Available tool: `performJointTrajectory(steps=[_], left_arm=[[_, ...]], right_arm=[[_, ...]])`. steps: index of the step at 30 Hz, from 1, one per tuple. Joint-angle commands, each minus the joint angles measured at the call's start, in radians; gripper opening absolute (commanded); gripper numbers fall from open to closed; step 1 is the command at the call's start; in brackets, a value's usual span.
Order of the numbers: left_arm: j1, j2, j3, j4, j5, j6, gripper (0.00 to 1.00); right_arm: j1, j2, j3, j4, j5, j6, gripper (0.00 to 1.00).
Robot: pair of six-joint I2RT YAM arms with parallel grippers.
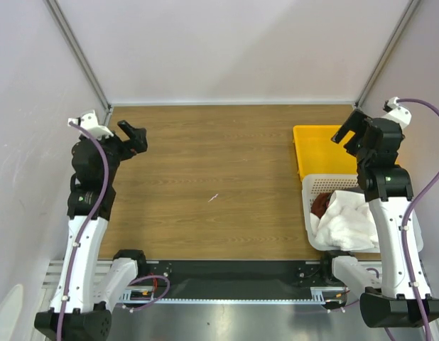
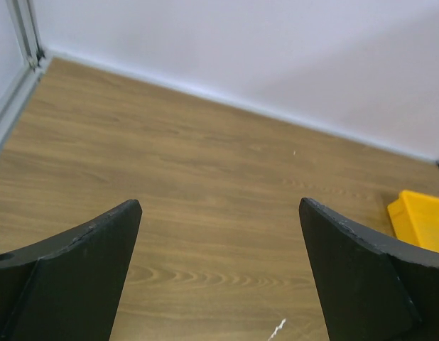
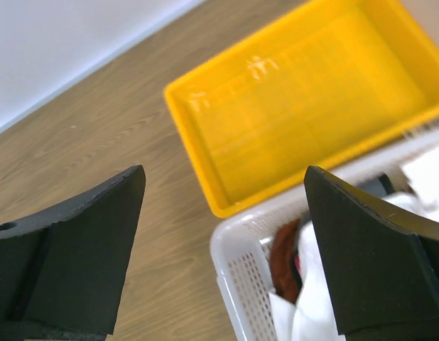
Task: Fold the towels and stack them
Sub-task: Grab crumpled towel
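Observation:
A crumpled white towel [image 1: 347, 222] fills the white basket [image 1: 312, 186] at the right of the table. A reddish-brown towel [image 1: 320, 205] lies under it at its left. Both show in the right wrist view, the white towel [image 3: 312, 312] and the reddish-brown towel [image 3: 283, 263] with a sliver of pink beside it. My right gripper [image 1: 349, 128] is open and empty, raised above the yellow tray, far side of the basket. My left gripper [image 1: 134, 133] is open and empty, raised over the far left of the table, far from the towels.
The empty yellow tray [image 1: 302, 153] stands just beyond the basket; it also shows in the right wrist view [image 3: 205, 185] and in the left wrist view [image 2: 418, 220]. A small white scrap [image 1: 213, 197] lies mid-table. White walls close in the back and sides.

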Motion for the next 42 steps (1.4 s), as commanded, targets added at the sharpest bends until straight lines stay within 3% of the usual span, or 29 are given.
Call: performJointTrajectory(steps=[1, 7, 13, 21, 24, 31, 38, 40, 42], left_arm=[[0.007, 0.001, 0.0, -0.001, 0.05, 0.013, 1.0], [0.007, -0.039, -0.026, 0.024, 0.052, 0.013, 1.0], [0.007, -0.043, -0.038, 0.04, 0.067, 0.003, 1.0], [0.007, -0.024, -0.043, 0.044, 0.078, 0.003, 1.0], [0.007, -0.016, -0.046, 0.048, 0.09, 0.001, 1.0], [0.007, -0.014, -0.044, 0.045, 0.082, 0.003, 1.0], [0.007, -0.019, -0.044, 0.044, 0.081, 0.004, 1.0], [0.007, -0.019, -0.044, 0.042, 0.079, 0.003, 1.0], [0.007, -0.019, -0.044, 0.042, 0.081, 0.003, 1.0]], right_arm=[[-0.003, 0.004, 0.081, -0.248, 0.213, 0.099, 1.0], [-0.046, -0.025, 0.063, -0.567, 0.397, 0.338, 1.0], [-0.167, -0.047, 0.023, -0.757, 0.372, 0.478, 1.0], [-0.189, -0.174, -0.165, -0.705, 0.266, 0.539, 1.0], [-0.189, -0.215, -0.221, -0.583, 0.084, 0.487, 0.99], [-0.187, -0.212, -0.339, -0.548, -0.011, 0.513, 0.98], [-0.186, -0.22, -0.353, -0.613, 0.008, 0.521, 0.89], [-0.186, -0.226, -0.359, -0.616, 0.002, 0.509, 0.78], [-0.186, -0.234, -0.385, -0.602, -0.017, 0.509, 0.72]])
